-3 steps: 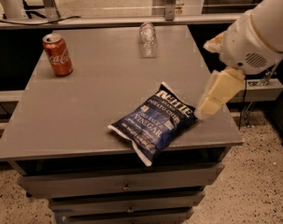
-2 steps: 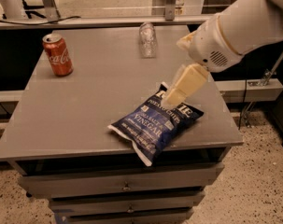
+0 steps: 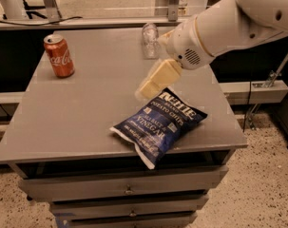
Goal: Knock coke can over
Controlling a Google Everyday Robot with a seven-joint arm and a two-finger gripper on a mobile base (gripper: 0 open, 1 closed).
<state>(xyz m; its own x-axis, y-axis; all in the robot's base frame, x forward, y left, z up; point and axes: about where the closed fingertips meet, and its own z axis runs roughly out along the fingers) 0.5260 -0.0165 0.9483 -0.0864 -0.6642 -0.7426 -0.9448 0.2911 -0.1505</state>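
Your fingers (image 3: pixel 149 84) show as one cream-coloured wedge with no gap between them, though they are open and hold nothing. The gripper (image 3: pixel 142 92) hangs in the middle of the frame, tips pointing down and to the left. It is above the grey flat-topped counter (image 3: pixel 86 113) and just over the upper edge of the dark blue crinkled Kettle chip bag (image 3: pixel 158 125). The tips do not touch the bag. Behind the gripper the thick white arm (image 3: pixel 219 27) comes in from the upper right corner and slopes down to the left, with its round wrist housing over the right part of the counter.

The small red aluminium coke can (image 3: pixel 59 56) stands upright in the upper left of the frame, near the counter's far left corner and well apart from the gripper. Open grey counter lies between the can and the gripper. The can has little room to its left and behind it before the counter's edges, and wide room to its right and front.

The clear plastic bottle (image 3: pixel 149 39) sits by the far edge at top centre, just left of the wrist. The chip bag lies flat and askew at lower centre. Its lower corner hangs over the counter's front edge, above the grey drawers (image 3: pixel 124 189).
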